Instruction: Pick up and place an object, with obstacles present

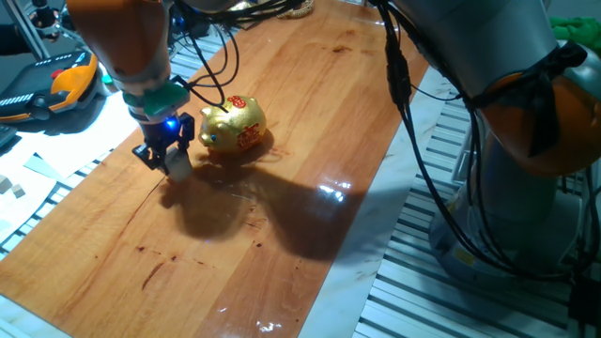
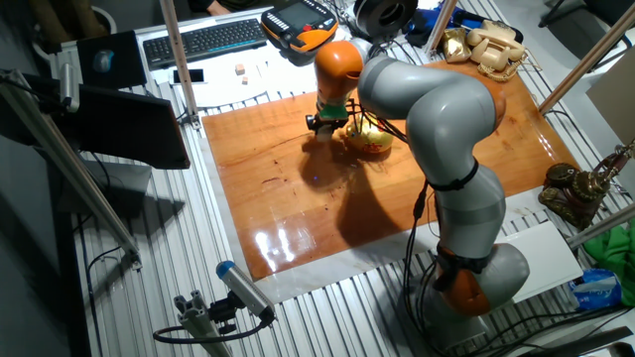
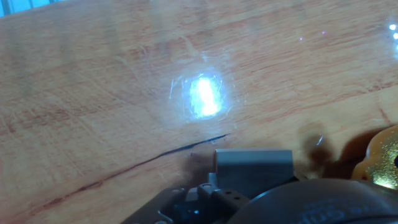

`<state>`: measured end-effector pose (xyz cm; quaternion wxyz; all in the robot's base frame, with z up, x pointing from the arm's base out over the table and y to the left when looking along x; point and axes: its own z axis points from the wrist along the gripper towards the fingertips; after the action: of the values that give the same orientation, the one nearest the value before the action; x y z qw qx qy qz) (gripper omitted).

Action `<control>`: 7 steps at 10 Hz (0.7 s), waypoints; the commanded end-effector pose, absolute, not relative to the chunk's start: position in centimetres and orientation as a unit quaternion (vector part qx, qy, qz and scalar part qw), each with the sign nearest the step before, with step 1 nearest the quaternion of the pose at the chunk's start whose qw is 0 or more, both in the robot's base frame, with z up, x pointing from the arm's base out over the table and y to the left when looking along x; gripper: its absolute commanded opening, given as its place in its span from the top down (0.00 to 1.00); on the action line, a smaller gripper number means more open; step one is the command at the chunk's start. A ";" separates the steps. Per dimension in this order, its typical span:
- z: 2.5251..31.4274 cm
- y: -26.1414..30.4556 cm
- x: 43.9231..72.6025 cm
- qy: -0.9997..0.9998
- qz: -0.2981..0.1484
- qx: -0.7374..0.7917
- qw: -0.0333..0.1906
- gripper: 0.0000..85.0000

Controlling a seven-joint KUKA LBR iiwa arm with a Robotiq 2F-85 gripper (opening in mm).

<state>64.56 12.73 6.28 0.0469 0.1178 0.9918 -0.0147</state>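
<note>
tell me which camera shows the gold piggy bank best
One fixed view: the piggy bank shows whole, with red markings, just beside the fingers. The other fixed view shows it small and partly behind the arm; the hand view catches only a gold edge.

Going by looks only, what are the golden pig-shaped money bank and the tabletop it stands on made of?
Golden pig-shaped money bank: probably glazed ceramic or metallised plastic; its gold surface is glossy and mirror-like, with red markings, so the look leaves it open. Tabletop: wood, apparently varnished; grain lines and plank seams show, and lamp glare reflects sharply off it in the hand view.
</note>
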 end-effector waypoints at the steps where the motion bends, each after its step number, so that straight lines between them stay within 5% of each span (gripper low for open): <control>1: 6.1 12.7 64.5 0.992 -0.013 0.118 0.047 1.00; 7: 4.7 12.7 64.4 0.992 0.002 0.114 0.044 1.00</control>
<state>64.35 12.69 4.70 0.0436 0.1146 0.9925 0.0034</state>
